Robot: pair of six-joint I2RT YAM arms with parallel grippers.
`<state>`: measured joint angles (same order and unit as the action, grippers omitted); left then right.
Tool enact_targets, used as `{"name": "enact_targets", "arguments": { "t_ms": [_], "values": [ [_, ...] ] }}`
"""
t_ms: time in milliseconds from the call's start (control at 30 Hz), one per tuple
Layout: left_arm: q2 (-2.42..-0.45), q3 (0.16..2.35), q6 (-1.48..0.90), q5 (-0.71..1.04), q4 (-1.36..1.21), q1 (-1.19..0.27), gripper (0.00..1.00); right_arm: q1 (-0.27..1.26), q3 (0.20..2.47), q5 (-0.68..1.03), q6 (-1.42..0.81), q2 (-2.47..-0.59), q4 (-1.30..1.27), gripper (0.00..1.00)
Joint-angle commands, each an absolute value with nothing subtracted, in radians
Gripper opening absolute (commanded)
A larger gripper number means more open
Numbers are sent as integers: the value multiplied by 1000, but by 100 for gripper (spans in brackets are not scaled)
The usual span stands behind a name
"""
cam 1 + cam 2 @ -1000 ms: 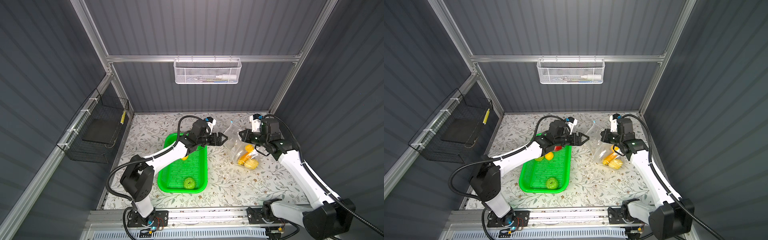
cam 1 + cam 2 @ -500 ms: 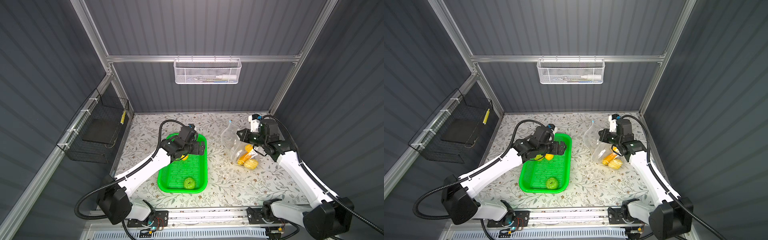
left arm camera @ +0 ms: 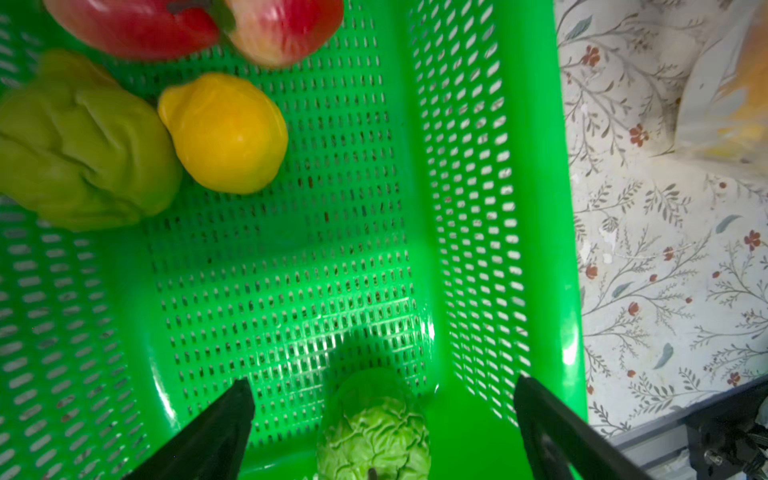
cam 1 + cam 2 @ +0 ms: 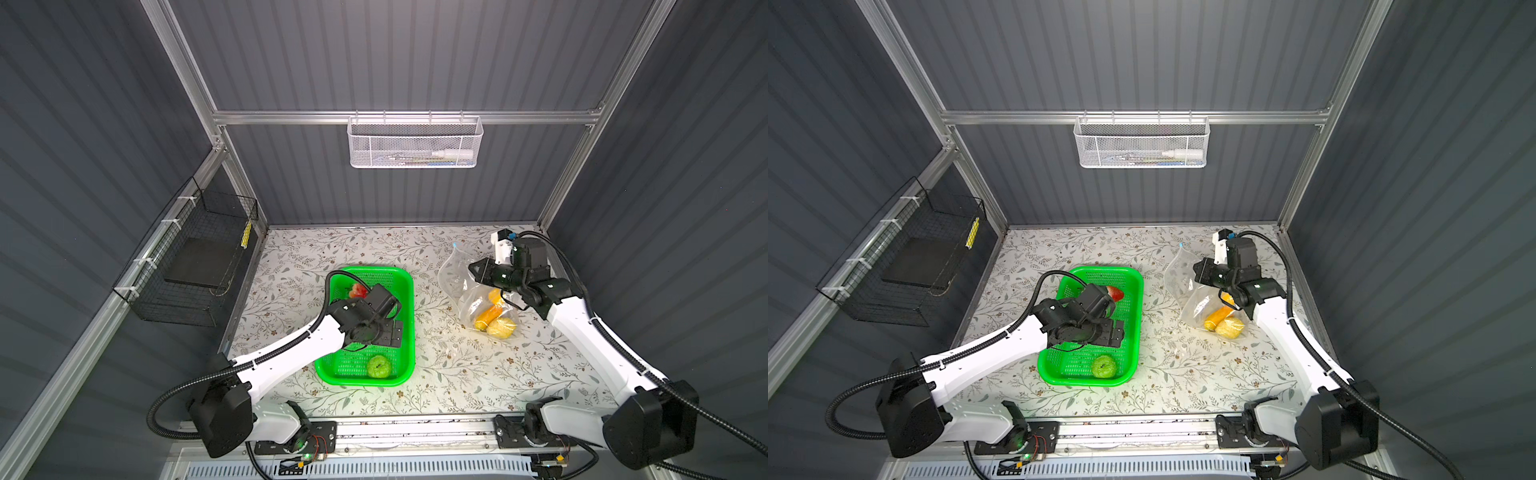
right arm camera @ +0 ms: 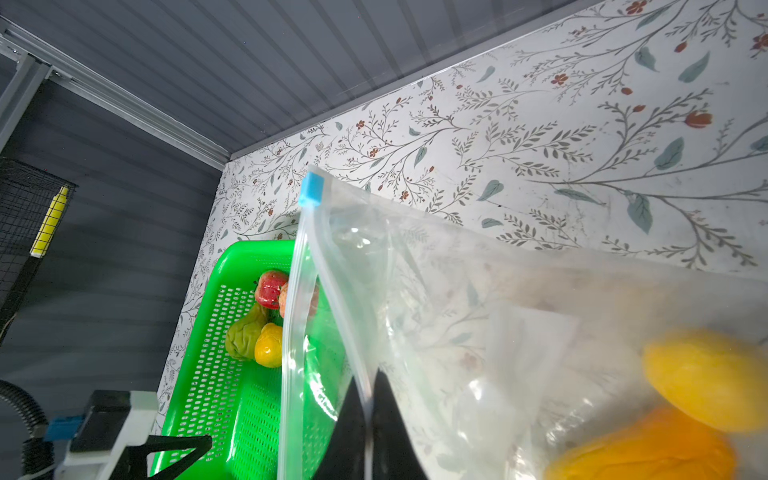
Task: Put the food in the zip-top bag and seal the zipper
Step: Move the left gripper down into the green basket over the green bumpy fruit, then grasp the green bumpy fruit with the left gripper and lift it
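While the bag (image 4: 453, 276) is gripped at its open mouth edge by the clenched right claw (image 5: 368, 399), its lower end is rested on the desk (image 4: 457, 374), and yellow and orange fruits (image 4: 490, 311) are seen inside. The left claw (image 3: 382, 384) is held spread wide and empty above the green basket (image 3: 567, 208), in which a green ball (image 3: 374, 432), red fruits and a yellow fruit (image 3: 226, 133) are seen

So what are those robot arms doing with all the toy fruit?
They're packing toy fruit. The right gripper pinches the edge of the clear zip-top bag, holding its mouth open; a few yellow and orange fruits are inside. The left gripper, wide open and empty, hovers over the green basket near a green bumpy fruit. Red fruits and a yellow fruit wait there too. The zipper isn't closed.
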<state>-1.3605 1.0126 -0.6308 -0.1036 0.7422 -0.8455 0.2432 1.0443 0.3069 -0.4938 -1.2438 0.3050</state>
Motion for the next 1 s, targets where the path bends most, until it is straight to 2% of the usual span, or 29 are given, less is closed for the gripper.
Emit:
{"name": "enact_targets", "arguments": {
  "t_ms": [0, 400, 967],
  "values": [
    [-1353, 968, -706, -60, 787, -850, 100, 247, 1063, 300, -496, -1245, 303, 8],
    [-1370, 871, -756, 5, 735, -894, 100, 249, 1061, 297, -497, -1242, 310, 8],
    [-1453, 841, -750, 27, 686, -927, 98, 249, 1057, 284, -493, -1233, 320, 8]
  ]
}}
